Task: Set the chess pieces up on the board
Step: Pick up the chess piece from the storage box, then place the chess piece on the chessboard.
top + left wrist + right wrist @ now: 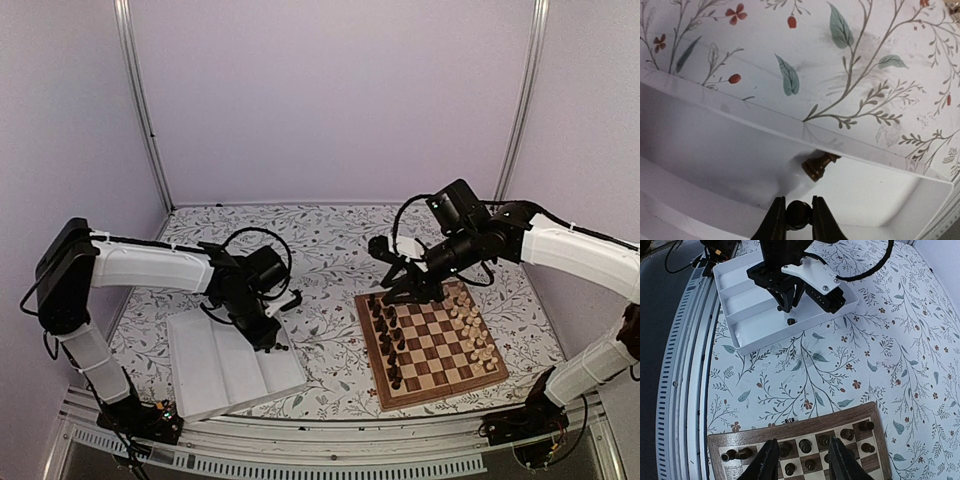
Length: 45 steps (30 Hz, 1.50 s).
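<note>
My left gripper [798, 201] is down inside the white ridged tray [715, 140], shut on the round head of a dark brown chess piece [799, 216]. A second dark piece [819, 165] lies tipped against the tray wall just beyond it. From above, this gripper [270, 335] sits at the tray's right end. The board [440, 350] lies to the right, with dark pieces [390, 340] along its left rows and cream pieces [478, 335] along its right. My right gripper [803, 441] hangs open above the dark rows [805, 445], holding nothing. One dark piece [737, 455] lies toppled at the board's corner.
The tray [215, 370] sits at the near left on a floral-patterned cloth [320, 250]. In the right wrist view the left arm [790, 275] reaches over the tray [740, 315]. A ribbed metal rail [300, 450] runs along the table's near edge, and pale walls enclose three sides.
</note>
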### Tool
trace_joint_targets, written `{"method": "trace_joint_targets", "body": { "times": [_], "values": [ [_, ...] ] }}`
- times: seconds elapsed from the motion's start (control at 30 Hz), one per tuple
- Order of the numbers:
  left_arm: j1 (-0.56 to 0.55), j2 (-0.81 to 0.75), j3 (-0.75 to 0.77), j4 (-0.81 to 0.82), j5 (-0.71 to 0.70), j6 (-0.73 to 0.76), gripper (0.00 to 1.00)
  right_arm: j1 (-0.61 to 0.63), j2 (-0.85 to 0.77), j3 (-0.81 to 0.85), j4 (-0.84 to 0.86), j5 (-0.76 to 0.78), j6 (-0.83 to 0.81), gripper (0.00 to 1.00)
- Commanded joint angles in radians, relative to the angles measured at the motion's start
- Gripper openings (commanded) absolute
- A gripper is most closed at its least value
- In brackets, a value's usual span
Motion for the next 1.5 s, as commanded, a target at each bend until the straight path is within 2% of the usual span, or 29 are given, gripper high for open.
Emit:
{"method": "trace_joint_targets", "body": {
  "times": [0.0,0.47,0.7,1.0,1.13,1.33,1.47],
  "values": [
    [0.056,-0.137,-0.057,0.092,0.082,-0.028,0.03,-0.003,0.079,0.083,-0.014,-0.096,0.02,0.36],
    [0.205,-0.309,-0.276,0.409,0.32,-0.139,0.05,0.114,0.37,0.253,-0.015,-0.133,0.077,0.35],
    [0.257,-0.316,-0.319,0.471,0.377,-0.22,0.07,0.205,0.481,0.322,0.009,-0.017,0.067,0.35],
    [0.32,-0.325,-0.361,0.549,0.507,-0.351,0.09,0.324,0.55,0.392,0.185,0.294,0.094,0.34],
    [0.344,-0.324,-0.375,0.57,0.573,-0.385,0.1,0.362,0.571,0.407,0.244,0.376,0.075,0.35],
    [0.384,-0.358,-0.401,0.619,0.622,-0.453,0.11,0.387,0.599,0.435,0.257,0.373,0.081,0.37],
    [0.389,-0.448,-0.45,0.773,0.595,-0.546,0.12,0.377,0.619,0.439,0.278,0.317,0.186,0.41]
  ]
}}
